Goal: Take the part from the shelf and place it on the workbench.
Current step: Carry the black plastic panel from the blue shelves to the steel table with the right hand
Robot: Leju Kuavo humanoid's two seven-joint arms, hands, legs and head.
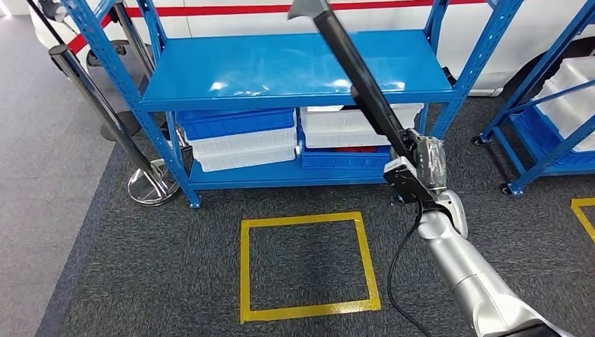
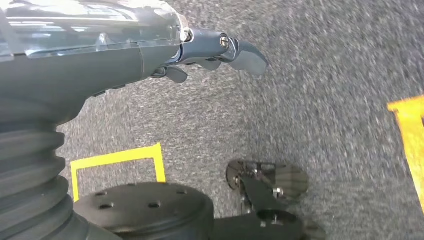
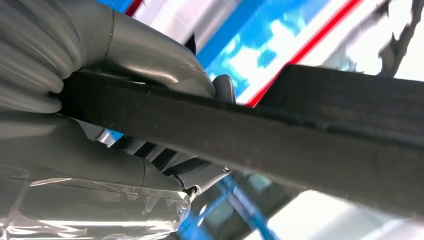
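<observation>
Above the blue shelf (image 1: 295, 67) we see the part (image 1: 354, 67), a long black bar, rising slantwise from our right hand (image 1: 414, 165), which grasps its lower end. From the wrist, the thumb (image 3: 150, 55) presses on the bar and the fingers (image 3: 165, 160) wrap under it. On the lower shelf level lie a blue bin (image 1: 235, 123) on white bins (image 1: 242, 149), and another white bin (image 1: 344, 126) on a blue one with something red inside. Our left hand (image 2: 210, 52) hangs over the carpet, fingers loose, holding nothing.

Dark grey speckled carpet floor (image 1: 175, 281), yellow tape square (image 1: 309, 265) just before blue metal shelving rack (image 1: 295, 70); chrome stanchion base (image 1: 151, 186) beside it.
</observation>
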